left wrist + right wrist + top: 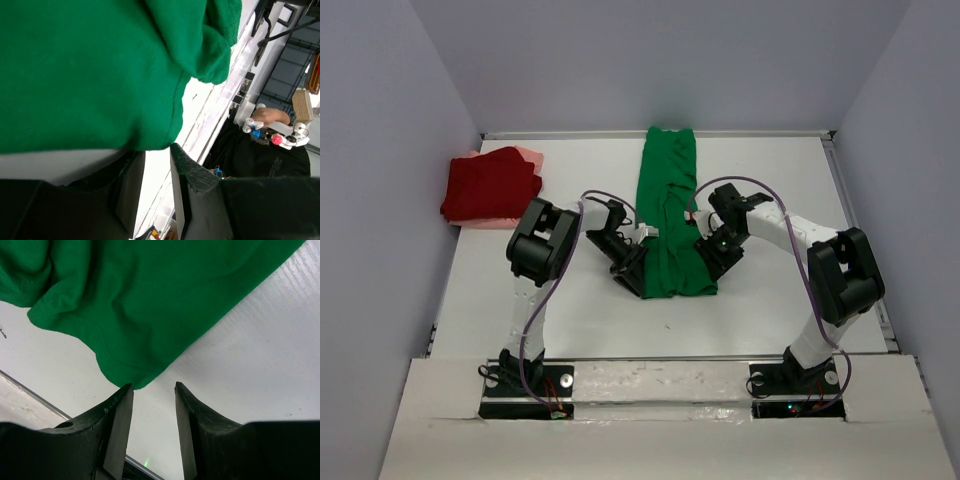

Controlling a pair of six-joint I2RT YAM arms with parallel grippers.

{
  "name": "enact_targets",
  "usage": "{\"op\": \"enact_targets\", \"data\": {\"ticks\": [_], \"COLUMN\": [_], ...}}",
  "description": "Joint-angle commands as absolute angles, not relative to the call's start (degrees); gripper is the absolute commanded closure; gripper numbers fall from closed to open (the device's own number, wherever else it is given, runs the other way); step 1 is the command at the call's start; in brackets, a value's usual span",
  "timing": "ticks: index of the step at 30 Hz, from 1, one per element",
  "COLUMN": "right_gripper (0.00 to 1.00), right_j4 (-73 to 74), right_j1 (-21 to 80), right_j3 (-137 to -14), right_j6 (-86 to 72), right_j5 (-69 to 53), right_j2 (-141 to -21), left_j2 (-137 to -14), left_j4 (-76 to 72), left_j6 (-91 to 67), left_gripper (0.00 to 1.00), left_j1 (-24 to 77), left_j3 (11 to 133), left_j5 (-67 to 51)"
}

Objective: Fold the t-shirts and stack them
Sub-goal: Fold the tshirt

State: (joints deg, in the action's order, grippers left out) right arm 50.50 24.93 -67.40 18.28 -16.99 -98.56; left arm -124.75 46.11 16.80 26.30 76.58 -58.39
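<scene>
Near edge: the left gripper [638,272] has its jaws partly apart with nothing between them, tips at the near left corner of the green shirt [670,210]. The right gripper [712,258] is likewise partly apart and empty, at the near right corner. The green shirt lies folded in a long strip down the middle of the table [580,310], reaching its far edge. Far left: the red shirt [492,183] rests folded on the pink shirt [527,154].

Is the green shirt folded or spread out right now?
Partly folded: the green shirt lies as a long narrow strip, sides turned in, no sleeves sticking out. Not yet folded end to end.
</scene>
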Motion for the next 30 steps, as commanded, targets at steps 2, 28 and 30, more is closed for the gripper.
{"op": "enact_targets", "data": {"ticks": [2,28,30], "right_gripper": [0.55,0.50,0.49], "right_j4": [49.4,51.6,51.5], "right_j1": [25.1,25.1,25.1], "right_j3": [-67.1,-65.4,-65.3], "right_j6": [19.0,20.6,21.3], "right_j5": [-18.3,-22.8,-22.9], "right_j2": [-98.5,-99.4,-100.0], "left_j2": [-127.9,-123.4,-122.6], "left_j4": [39.2,37.9,37.9], "left_j6": [20.0,19.5,19.5], "left_gripper": [0.58,1.00,1.00], "left_j1": [28.7,30.8,30.9], "left_j3": [77.2,76.2,76.1], "left_j5": [-47.3,-43.2,-42.9]}}
